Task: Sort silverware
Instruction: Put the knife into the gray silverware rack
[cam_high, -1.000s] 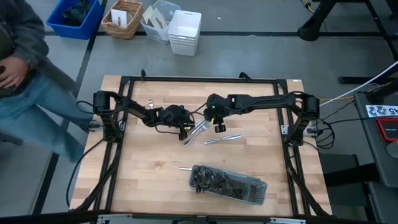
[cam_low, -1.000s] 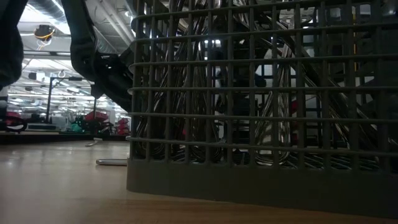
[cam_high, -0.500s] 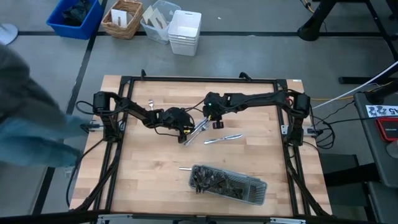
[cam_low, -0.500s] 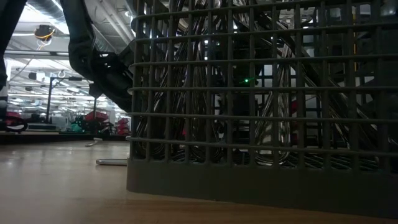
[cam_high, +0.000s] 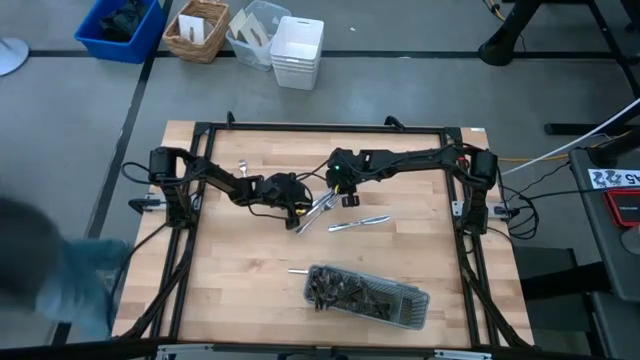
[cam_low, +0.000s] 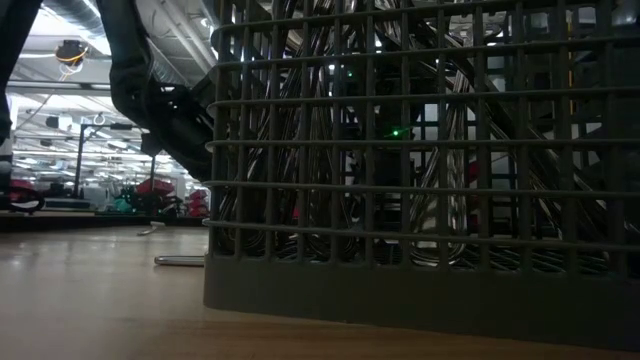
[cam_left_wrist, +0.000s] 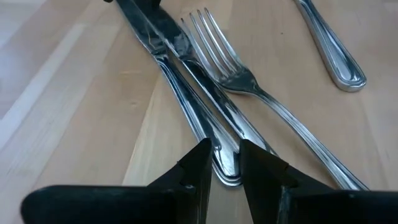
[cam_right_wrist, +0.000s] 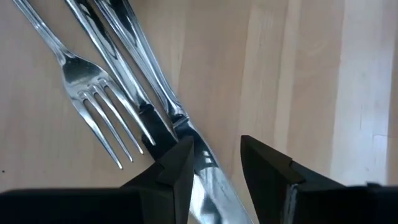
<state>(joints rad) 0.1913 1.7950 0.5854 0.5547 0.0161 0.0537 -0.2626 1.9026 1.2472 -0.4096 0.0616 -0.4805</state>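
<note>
Two silver knives (cam_high: 320, 208) lie side by side on the wooden table, with a fork (cam_left_wrist: 227, 68) against them. My left gripper (cam_left_wrist: 225, 177) is part open just over their handle ends. My right gripper (cam_right_wrist: 214, 168) is open and hangs low over the blade ends (cam_right_wrist: 202, 163). One finger stands over the blades and the other is clear of them; whether it touches, I cannot tell. Another silver piece (cam_high: 358, 222) lies just to the right. The grey mesh tray (cam_high: 412, 305), full of silverware, sits near the front edge and fills the low view (cam_low: 420, 200). My left gripper pinches nothing yet; the rounded handle end of one of the two knives shows between its two fingers. The fingers come slanting down from the table's left, along the knives. Both knives lie flat on the table, side by side.
A single piece (cam_high: 298, 270) lies left of the tray, also seen in the low view (cam_low: 180, 261). A fork (cam_high: 241, 166) lies at the far left of the table. Bins and baskets (cam_high: 297, 50) stand on the floor beyond. A blurred person (cam_high: 60, 285) is at the left.
My right gripper has come down toward the blade ends of the knives and shifted slightly toward the far edge, then stopped. The person at the left has moved along the table's left side toward the near corner.
</note>
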